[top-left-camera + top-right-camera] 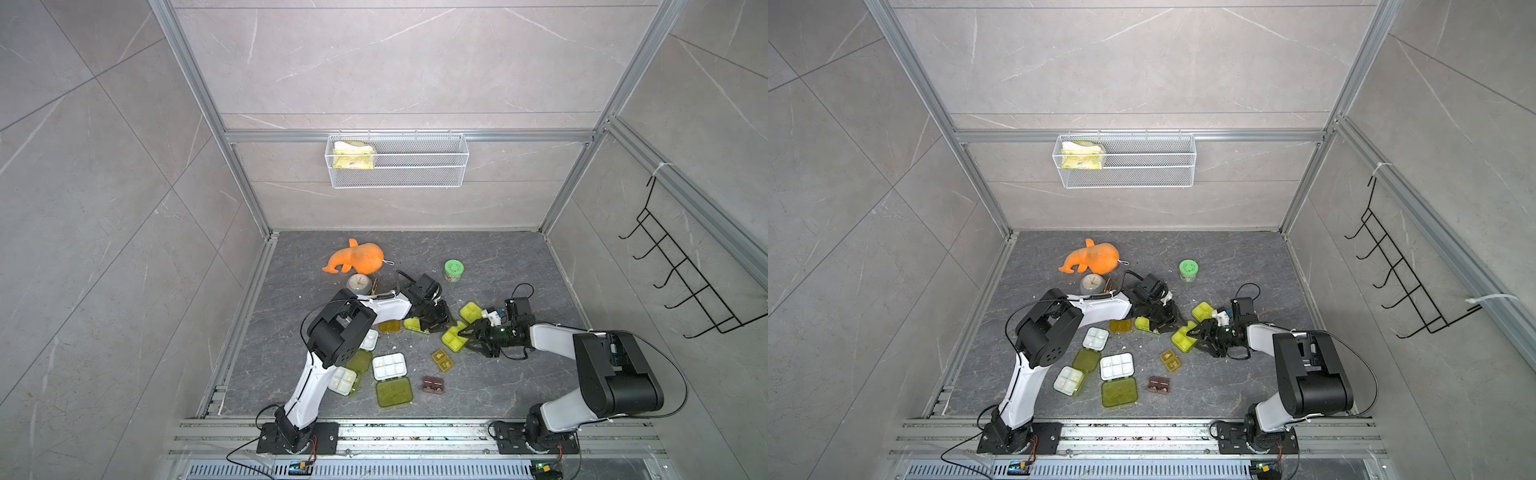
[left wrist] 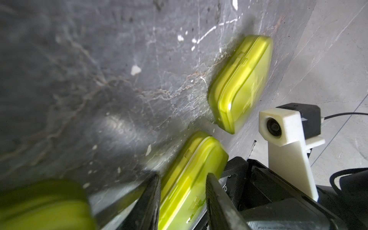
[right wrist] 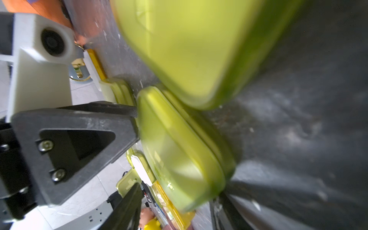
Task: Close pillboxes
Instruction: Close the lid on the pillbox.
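both hands meet mid-table: right hand (image 1: 468, 332) opens around a closed yellow-green translucent plastic pillbox (image 1: 454, 337); left hand (image 1: 432, 323), fingers parted, straddles that pillbox's edge, grip unclear.

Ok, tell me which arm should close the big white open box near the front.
Left. Its arm stands right beside the big open box, while the right gripper sits around a green box farther back.

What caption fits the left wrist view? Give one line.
Left hand straddling a closed yellow-green pillbox, another closed pillbox beyond.
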